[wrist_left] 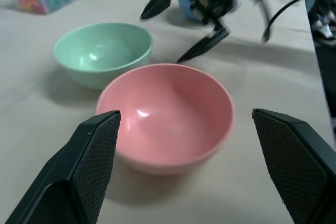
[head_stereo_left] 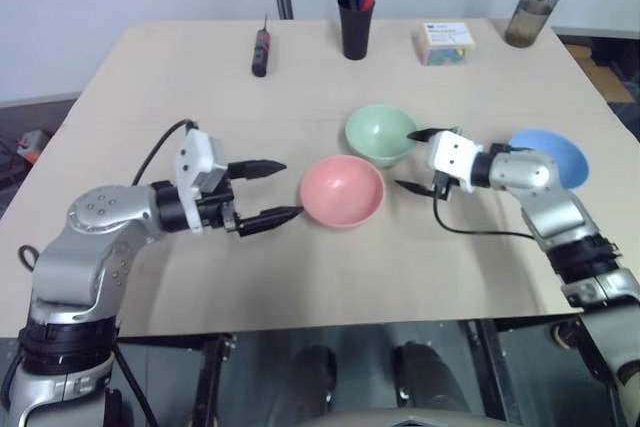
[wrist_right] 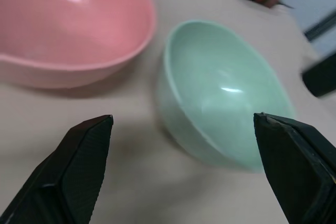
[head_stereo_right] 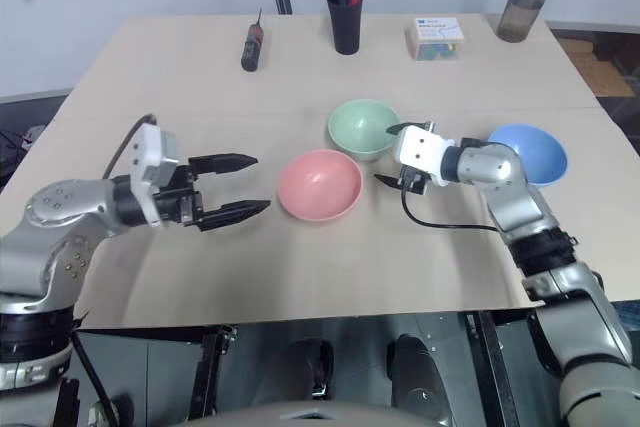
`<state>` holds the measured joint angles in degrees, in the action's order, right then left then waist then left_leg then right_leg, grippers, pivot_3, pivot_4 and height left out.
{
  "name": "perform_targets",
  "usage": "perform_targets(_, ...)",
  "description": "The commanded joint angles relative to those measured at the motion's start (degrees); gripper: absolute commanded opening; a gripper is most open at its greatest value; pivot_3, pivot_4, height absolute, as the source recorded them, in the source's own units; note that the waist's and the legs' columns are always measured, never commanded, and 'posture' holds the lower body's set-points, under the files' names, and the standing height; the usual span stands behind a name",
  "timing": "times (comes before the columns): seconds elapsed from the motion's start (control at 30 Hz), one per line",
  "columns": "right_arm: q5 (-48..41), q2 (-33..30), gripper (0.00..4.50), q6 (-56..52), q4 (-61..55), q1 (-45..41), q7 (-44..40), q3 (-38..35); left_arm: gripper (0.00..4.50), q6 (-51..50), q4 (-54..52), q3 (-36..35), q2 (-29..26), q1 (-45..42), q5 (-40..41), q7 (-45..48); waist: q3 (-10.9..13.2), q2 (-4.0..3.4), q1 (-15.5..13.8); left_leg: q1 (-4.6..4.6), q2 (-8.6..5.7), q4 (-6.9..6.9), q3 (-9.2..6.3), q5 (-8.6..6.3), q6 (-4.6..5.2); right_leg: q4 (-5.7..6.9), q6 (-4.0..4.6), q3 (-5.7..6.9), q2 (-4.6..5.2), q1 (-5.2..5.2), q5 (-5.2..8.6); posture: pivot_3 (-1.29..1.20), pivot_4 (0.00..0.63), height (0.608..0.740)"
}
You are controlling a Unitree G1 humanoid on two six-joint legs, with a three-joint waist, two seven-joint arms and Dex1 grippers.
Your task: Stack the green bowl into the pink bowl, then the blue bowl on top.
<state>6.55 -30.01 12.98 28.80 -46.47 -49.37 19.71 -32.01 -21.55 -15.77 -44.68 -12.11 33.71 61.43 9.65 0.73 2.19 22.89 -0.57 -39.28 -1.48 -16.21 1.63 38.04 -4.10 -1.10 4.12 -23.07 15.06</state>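
The right end effector [head_stereo_left: 417, 161], fingers spread and empty, closes on the green bowl [head_stereo_left: 380, 133], apparently to lift it into the pink bowl [head_stereo_left: 342, 190] just beside it. The left end effector [head_stereo_left: 268, 193], also spread, faces the pink bowl. The blue bowl [head_stereo_left: 556, 155] waits on the worktop [head_stereo_left: 200, 267] behind the right arm.

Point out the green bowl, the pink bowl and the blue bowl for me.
green bowl [head_stereo_left: 378, 132], left eye view, inside of the bowl.
pink bowl [head_stereo_left: 341, 190], left eye view, middle of the inside.
blue bowl [head_stereo_right: 535, 152], right eye view, inner wall clear of the right arm.
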Motion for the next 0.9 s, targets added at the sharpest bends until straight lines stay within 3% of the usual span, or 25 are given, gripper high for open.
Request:
perform_targets(0.03, 4.09, 1.87, 4.50, 8.49, 10.03, -5.49, 2.77, 1.02, 4.25, -0.45, -4.41, -3.01, 0.04, 1.75, 2.41, -2.62, 0.00, 0.00, 0.08, 0.00, -0.01, 0.00, 0.00, 0.00, -0.01, -0.01, 0.00, 0.00, 0.01, 0.00, 0.00, 0.00, 0.150, 0.740)
perform_targets(0.13, 6.24, 3.24, 3.84, 13.39, 17.37, -8.91, 3.95, 1.65, 4.29, -0.55, -5.35, -3.48, -0.09, 2.84, 3.11, -4.18, 0.00, 0.00, 0.02, 0.00, 0.01, 0.05, -0.03, 0.01, -0.04, -0.02, 0.01, 0.02, 0.00, -0.02, 0.00, 0.00, 0.150, 0.740)
perform_targets(0.43, 7.96, 3.36, 0.17, 19.88, 25.00, -12.44, 1.63, 1.14, 4.29, 0.75, -5.43, -2.79, 0.46, 3.82, 3.16, -7.83, 0.01, -0.02, 0.16, 0.00, 0.01, 0.10, -0.02, 0.02, -0.06, -0.02, 0.02, -0.01, 0.00, -0.04, 0.00, 0.00, 0.150, 0.740)
perform_targets(0.6, 3.48, 0.92, 0.07, 17.20, 19.34, -11.39, -4.09, -1.82, 4.29, 5.32, -4.05, -1.60, 2.17, 3.72, 0.23, -9.41, 0.04, -0.06, 0.15, 0.02, 0.00, 0.11, 0.00, 0.02, -0.06, -0.03, 0.02, -0.02, 0.02, -0.05, 0.00, 0.00, 0.150, 0.740)
perform_targets(0.73, -7.11, -1.09, 0.07, 6.31, 2.32, -6.59, -13.52, -5.35, 4.29, 8.91, -1.59, -3.17, 3.78, 5.54, 1.22, -7.28, 0.04, -0.07, 0.11, 0.03, 0.03, 0.14, -0.01, 0.02, -0.06, -0.04, 0.02, -0.01, 0.04, -0.07, 0.00, 0.00, 0.150, 0.740)
perform_targets(0.9, -18.39, -2.09, 0.07, -18.63, -31.13, 2.36, -17.08, -3.83, 4.29, 13.66, 4.60, -4.62, 2.24, 7.86, 0.79, -1.45, 0.03, -0.11, 0.04, 0.07, 0.09, 0.21, -0.02, 0.01, -0.05, -0.03, 0.03, -0.01, 0.07, -0.14, 0.00, 0.00, 0.150, 0.740)
